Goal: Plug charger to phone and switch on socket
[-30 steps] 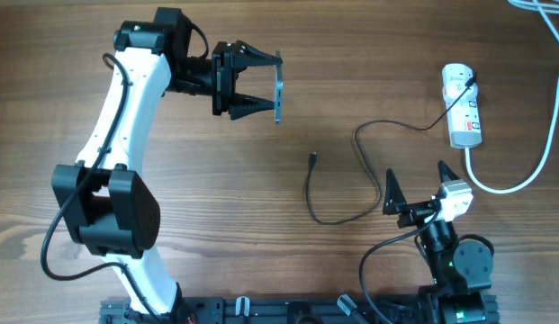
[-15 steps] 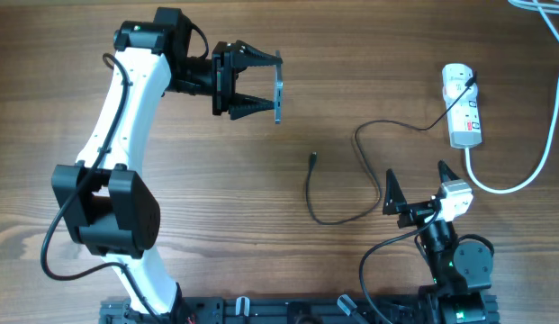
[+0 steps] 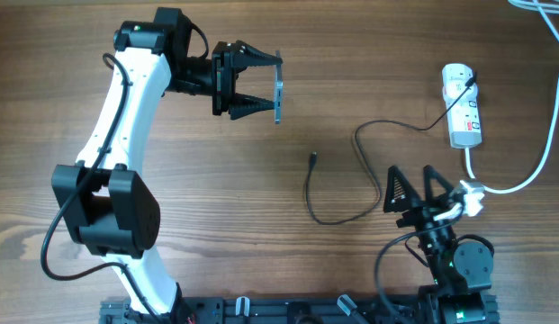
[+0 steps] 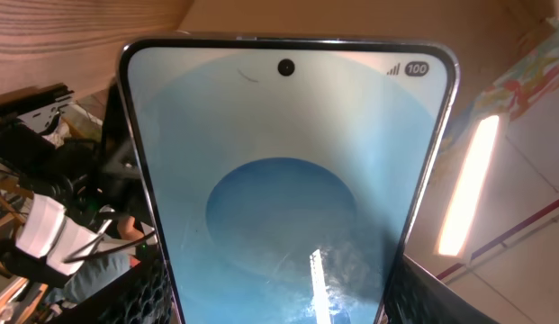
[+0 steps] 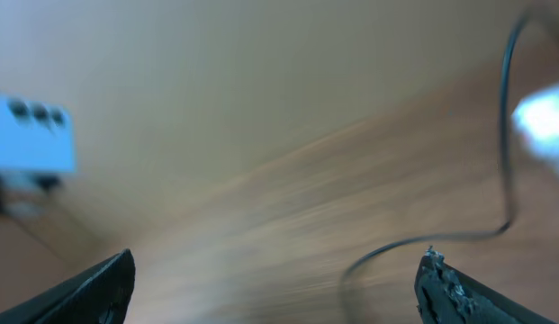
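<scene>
My left gripper (image 3: 277, 90) is shut on the phone (image 3: 278, 97), held on edge above the table at the upper middle. In the left wrist view the phone's cyan-blue screen (image 4: 288, 189) fills the frame between my fingers. The charger is a thin black cable (image 3: 374, 166) that runs from the socket (image 3: 462, 106) at the right to its small connector plug (image 3: 313, 160) lying on the wood. My right gripper (image 3: 410, 182) is open and empty, low at the front right, just right of the cable loop. The blurred right wrist view shows the cable (image 5: 495, 229).
A thick white cord (image 3: 540, 153) curves from the socket along the right edge. The cable loop (image 3: 338, 219) lies between the plug and my right arm's base (image 3: 455, 261). My left arm (image 3: 126, 135) spans the left side.
My right gripper has turned at the wrist; both fingers now point up the table and its view is motion-blurred. The left arm and the phone have not moved.
</scene>
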You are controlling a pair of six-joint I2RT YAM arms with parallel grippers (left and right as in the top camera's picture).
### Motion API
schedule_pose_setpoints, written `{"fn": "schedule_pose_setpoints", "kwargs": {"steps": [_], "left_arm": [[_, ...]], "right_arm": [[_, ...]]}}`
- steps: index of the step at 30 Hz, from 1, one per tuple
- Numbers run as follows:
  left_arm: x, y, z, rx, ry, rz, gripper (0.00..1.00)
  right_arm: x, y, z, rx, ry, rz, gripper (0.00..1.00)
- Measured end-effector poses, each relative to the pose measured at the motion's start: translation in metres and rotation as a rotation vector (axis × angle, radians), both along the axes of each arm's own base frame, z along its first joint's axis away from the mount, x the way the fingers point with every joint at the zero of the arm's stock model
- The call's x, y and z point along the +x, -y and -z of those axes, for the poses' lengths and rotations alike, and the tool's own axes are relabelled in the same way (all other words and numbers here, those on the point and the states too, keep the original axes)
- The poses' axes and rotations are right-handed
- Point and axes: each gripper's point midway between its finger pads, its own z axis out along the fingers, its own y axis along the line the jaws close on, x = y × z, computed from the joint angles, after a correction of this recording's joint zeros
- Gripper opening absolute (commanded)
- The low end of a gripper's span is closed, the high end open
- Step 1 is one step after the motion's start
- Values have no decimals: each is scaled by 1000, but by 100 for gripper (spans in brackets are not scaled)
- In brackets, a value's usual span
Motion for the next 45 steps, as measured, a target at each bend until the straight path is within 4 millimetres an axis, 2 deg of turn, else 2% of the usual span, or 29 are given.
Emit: {"fn": "schedule_pose_setpoints", "kwargs": {"steps": [5,7,10,12,15,17,18,19,23,25,28,33,36,39,42,45], "left_arm": [[0,0,0,0,0,0,55],[0,0,0,0,0,0,55],[0,0,0,0,0,0,55],[0,0,0,0,0,0,55],[0,0,0,0,0,0,55],[0,0,0,0,0,0,55],[0,0,0,0,0,0,55],[0,0,0,0,0,0,55],[0,0,0,0,-1,0,55],[0,0,0,0,-1,0,55],[0,0,0,0,-1,0,55],[0,0,0,0,-1,0,55],[0,0,0,0,-1,0,55],[0,0,0,0,0,0,55],[0,0,0,0,0,0,55],[0,0,0,0,0,0,55]], "right_arm": [[-5,-16,-6,556,-144,-95,100],[-8,-22,-18,716,-157,-152,100],[-12,-27,-34,780,-131,-210,100],[-12,-29,-29,837,-176,-211,100],[-11,-31,-7,925,-299,-180,100],[-13,-35,-10,958,-313,-208,100],[-14,-37,-19,959,-288,-242,100],[-16,-39,-28,943,-253,-274,100],[-38,-48,-90,742,51,-442,100],[-45,-51,-101,663,120,-476,100],[-50,-57,-104,569,150,-498,100],[-53,-62,-124,397,113,-479,100],[-55,-64,-143,226,30,-451,100],[-56,-63,-151,51,-94,-425,100],[-49,-58,-154,-95,-216,-407,100],[-35,-60,-155,-145,-307,-425,100]]}}
